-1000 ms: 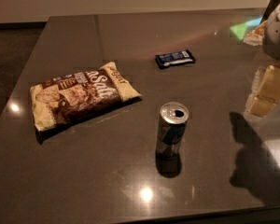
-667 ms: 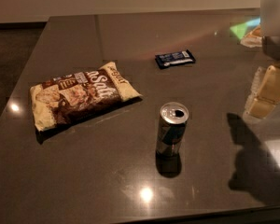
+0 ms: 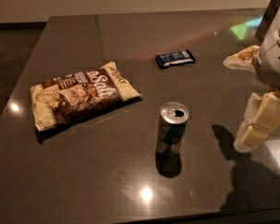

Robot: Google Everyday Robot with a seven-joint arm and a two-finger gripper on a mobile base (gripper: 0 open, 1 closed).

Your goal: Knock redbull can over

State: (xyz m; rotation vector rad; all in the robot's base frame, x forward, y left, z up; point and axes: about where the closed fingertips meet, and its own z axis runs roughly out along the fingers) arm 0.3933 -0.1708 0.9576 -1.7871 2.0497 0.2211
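The redbull can (image 3: 172, 129) stands upright near the middle of the dark table (image 3: 84, 171). It has a blue and silver body and a shiny silver top with the pull-tab hole showing. My gripper (image 3: 246, 141) hangs at the right edge of the view, with its cream-coloured tip low over the table. It is to the right of the can and apart from it. The arm's white body (image 3: 275, 55) rises above it at the far right.
A brown and cream snack bag (image 3: 81, 96) lies flat to the left of the can. A flat dark-blue wrapped bar (image 3: 175, 59) lies farther back. My gripper's other cream finger hangs at the right by the arm. The table's front edge runs along the bottom.
My gripper has come down and a little to the left, toward the table beside the can. The can, bag and bar have not moved.
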